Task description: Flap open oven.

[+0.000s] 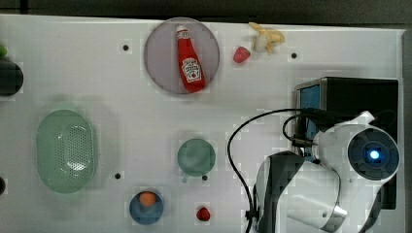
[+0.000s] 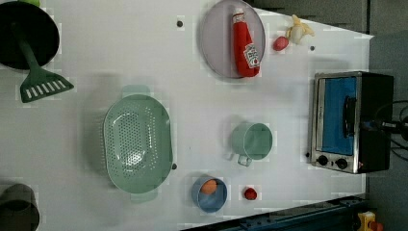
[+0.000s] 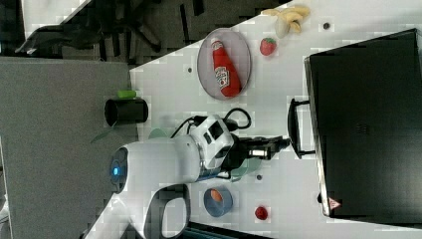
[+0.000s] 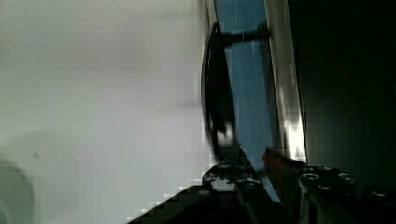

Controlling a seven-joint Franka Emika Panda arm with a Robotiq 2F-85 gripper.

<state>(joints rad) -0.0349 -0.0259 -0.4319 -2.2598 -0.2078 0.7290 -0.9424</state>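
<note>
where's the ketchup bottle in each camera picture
Top view: ketchup bottle upper middle, lying on the grey plate.
Left view: upper middle-right, same plate.
Right view: upper middle, same plate.
Wrist view: not in it.
Shared landmark: the oven.

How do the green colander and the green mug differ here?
The colander is oval, perforated and has a tab handle at each end; the mug is round, solid-walled and has one loop handle. The colander is much the larger. In the left view it lies left of the mug. Both are pale green, upright and empty.
</note>
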